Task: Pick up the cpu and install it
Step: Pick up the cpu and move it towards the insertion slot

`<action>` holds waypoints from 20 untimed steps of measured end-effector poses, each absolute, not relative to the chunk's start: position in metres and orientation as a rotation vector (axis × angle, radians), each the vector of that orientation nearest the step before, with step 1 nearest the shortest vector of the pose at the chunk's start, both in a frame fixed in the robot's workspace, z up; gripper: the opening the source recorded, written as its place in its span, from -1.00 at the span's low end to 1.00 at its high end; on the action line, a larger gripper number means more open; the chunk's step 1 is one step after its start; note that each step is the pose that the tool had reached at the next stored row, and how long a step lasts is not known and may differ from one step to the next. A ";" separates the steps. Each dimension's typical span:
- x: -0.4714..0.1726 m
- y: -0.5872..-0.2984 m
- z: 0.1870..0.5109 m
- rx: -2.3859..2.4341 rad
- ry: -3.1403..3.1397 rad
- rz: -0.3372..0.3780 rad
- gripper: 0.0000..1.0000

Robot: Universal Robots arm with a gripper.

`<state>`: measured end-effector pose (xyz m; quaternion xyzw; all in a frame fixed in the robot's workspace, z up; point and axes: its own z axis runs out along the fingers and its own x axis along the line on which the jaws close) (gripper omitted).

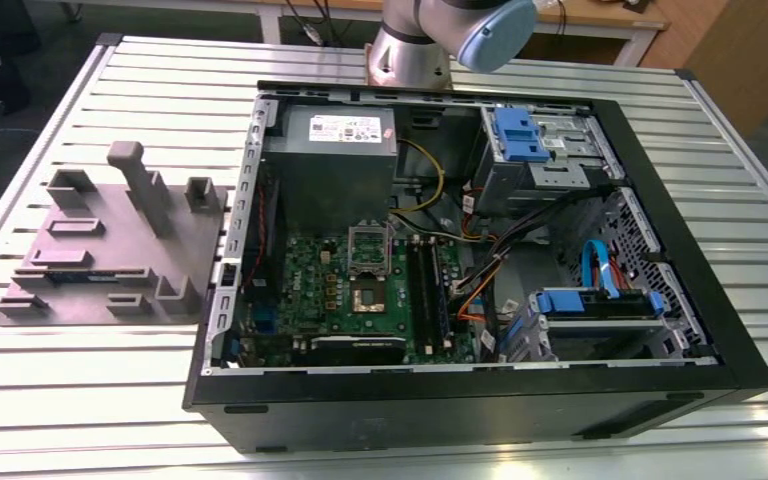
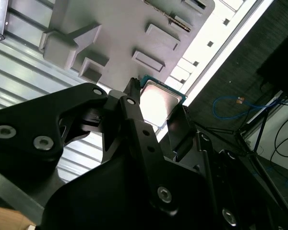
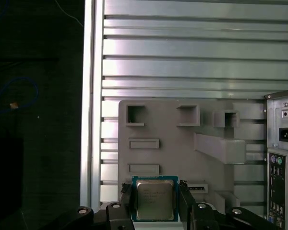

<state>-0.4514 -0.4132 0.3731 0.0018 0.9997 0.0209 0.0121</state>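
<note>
The cpu (image 3: 155, 200), a small square chip with a silver top and a green rim, sits between my gripper's (image 3: 155, 191) two black fingers, which press on its opposite edges. It appears again in the second wrist view as the cpu (image 2: 158, 101) inside the gripper (image 2: 156, 108). It looks large against the grey holder tray (image 3: 182, 158) behind it, so it hangs well above that tray. In the exterior view the open computer case (image 1: 478, 390) shows the green motherboard (image 1: 317, 285) with its socket (image 1: 368, 290) uncovered.
The grey holder tray (image 1: 104, 250) with upright blocks lies on the slatted metal table (image 1: 77, 400), at the exterior view's left of the case. Inside the case are a grey power supply (image 1: 337, 150), blue drive brackets (image 1: 598, 303) and loose cables. The arm's base (image 1: 411, 50) stands behind the case.
</note>
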 end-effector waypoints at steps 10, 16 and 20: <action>-0.447 -0.413 0.373 0.006 3.117 0.065 -0.06; -0.446 -0.413 0.374 0.006 3.117 0.065 -0.06; -0.446 -0.413 0.378 0.005 3.117 0.065 -0.06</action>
